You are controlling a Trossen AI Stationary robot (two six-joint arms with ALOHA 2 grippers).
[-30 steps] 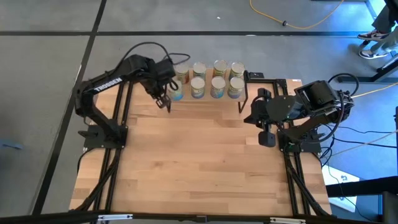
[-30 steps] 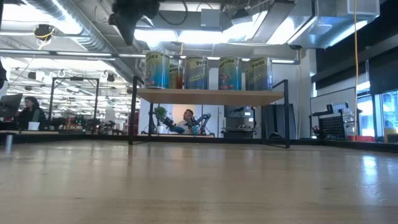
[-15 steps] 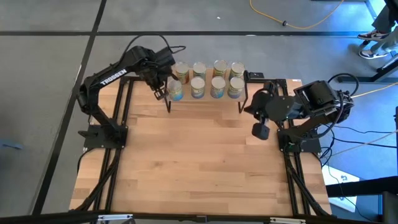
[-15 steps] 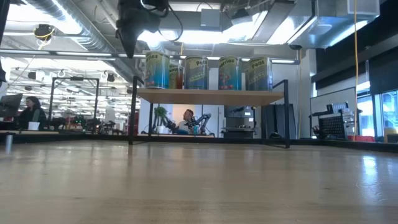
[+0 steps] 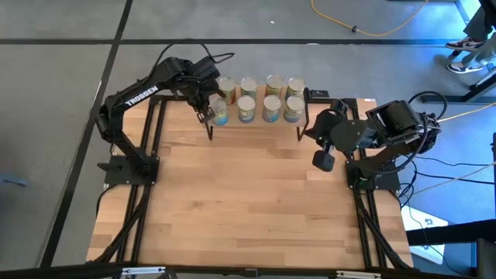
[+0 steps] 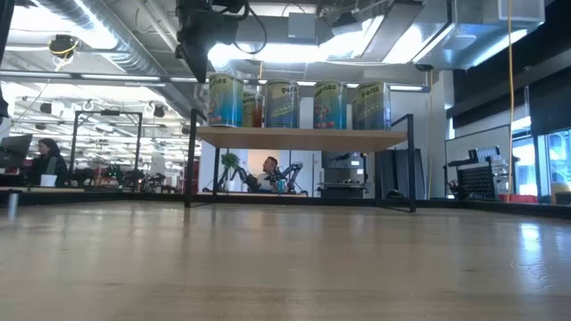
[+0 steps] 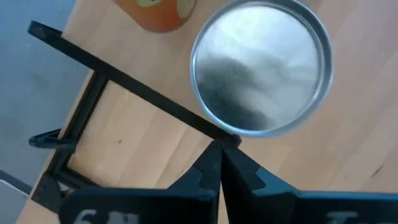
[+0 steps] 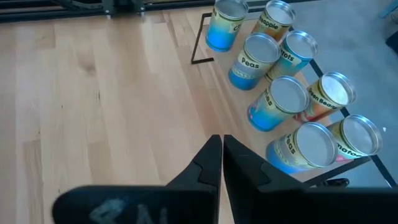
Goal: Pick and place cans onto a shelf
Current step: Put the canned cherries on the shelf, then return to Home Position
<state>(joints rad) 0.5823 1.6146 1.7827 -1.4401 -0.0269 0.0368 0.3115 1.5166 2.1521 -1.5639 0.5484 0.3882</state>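
Eight cans [image 5: 258, 98] fill the shelf [image 6: 303, 137] at the table's [image 5: 248, 201] far edge; left gripper [image 5: 203, 112] and right gripper [image 5: 322, 160] closed, empty.

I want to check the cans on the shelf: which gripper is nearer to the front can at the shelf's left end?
Left. The left gripper hovers right beside that can, fingers shut. The right gripper hangs beyond the shelf's opposite end, over the table.
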